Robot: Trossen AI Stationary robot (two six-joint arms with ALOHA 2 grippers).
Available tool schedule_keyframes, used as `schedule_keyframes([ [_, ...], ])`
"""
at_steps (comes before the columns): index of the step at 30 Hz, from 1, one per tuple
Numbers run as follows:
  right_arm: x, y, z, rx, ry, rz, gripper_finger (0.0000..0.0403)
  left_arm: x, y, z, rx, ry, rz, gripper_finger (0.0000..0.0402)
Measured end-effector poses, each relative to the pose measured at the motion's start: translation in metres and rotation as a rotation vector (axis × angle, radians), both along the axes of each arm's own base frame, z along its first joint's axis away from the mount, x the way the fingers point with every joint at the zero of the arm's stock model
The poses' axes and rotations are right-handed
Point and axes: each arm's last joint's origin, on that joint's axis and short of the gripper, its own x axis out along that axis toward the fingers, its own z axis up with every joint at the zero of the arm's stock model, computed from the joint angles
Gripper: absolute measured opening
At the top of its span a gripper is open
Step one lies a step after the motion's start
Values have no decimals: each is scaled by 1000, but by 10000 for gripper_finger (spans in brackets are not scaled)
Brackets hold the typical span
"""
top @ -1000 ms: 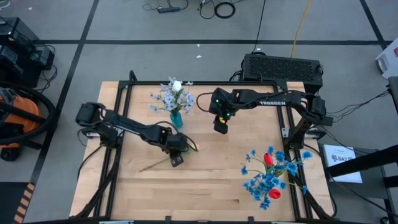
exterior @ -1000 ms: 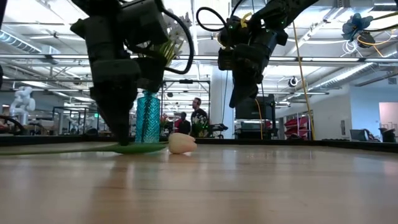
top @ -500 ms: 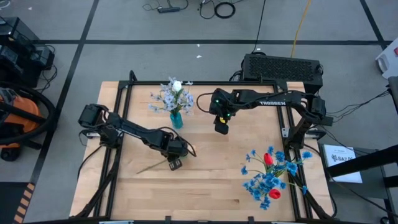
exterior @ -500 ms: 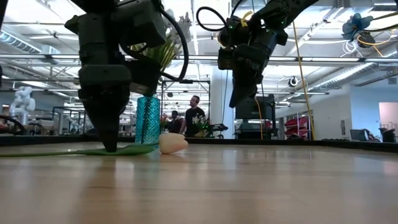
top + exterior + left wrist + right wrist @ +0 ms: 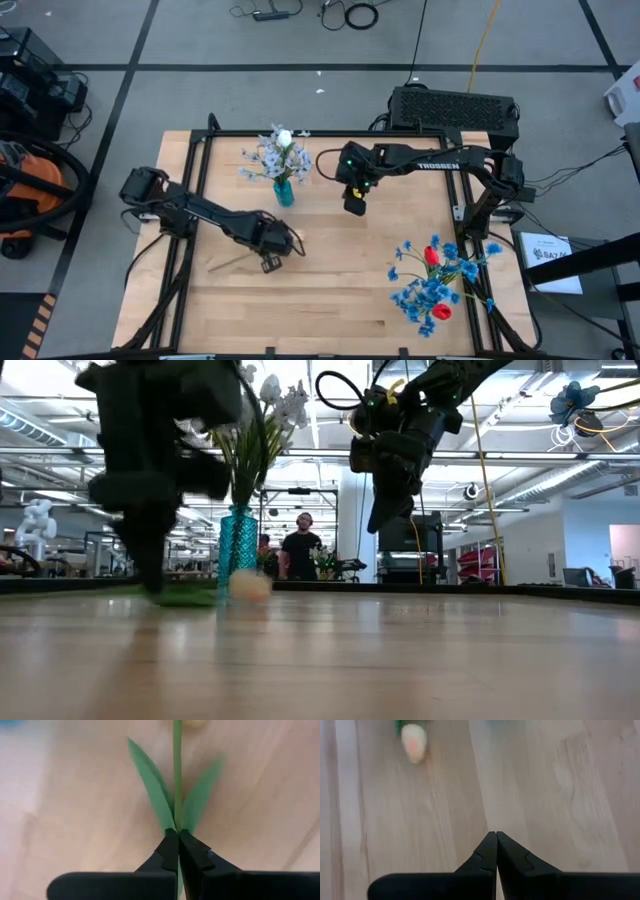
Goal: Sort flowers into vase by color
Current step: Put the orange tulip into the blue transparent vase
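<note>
The left gripper (image 5: 270, 262) is down at the table (image 5: 330, 300), left of its middle, its jaws pinched on the green stem of a cream tulip (image 5: 177, 780) just below two long leaves; the flower lies flat on the wood. The right gripper (image 5: 353, 208) hangs above the table's middle with jaws closed on nothing. A teal vase (image 5: 284, 192) of pale sprays stands between them towards the back, and a heap of blue and red flowers (image 5: 435, 280) lies near the right front corner.

In the low view the left tool (image 5: 150, 575) and the cream tulip bud (image 5: 250, 586) are smeared by blur, and the left wrist view cuts that bud (image 5: 192, 722) off.
</note>
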Motion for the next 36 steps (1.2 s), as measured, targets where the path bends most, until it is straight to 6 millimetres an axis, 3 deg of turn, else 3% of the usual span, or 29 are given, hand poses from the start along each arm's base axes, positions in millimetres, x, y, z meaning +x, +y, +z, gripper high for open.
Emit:
schedule_keyframes([
  [3,-4,1,-8,12,28,-5,0,-9,0,16,39,-123,-5,3],
  [11,-33,11,-39,63,101,-57,0,-63,15,34,88,-588,133,1],
  [16,-49,19,-38,22,-202,-69,0,-84,21,52,210,-965,86,1],
  [23,-66,24,-40,-43,-738,-131,0,-118,29,39,191,-1194,120,0],
  [25,-63,23,-39,-93,-808,-124,0,-126,31,34,194,-1268,133,0],
  [30,-51,23,-41,-109,-796,-128,0,-143,36,32,237,-1512,113,0],
  [36,-22,20,-30,-119,-817,-159,18,-151,37,41,388,-1589,-42,0],
])
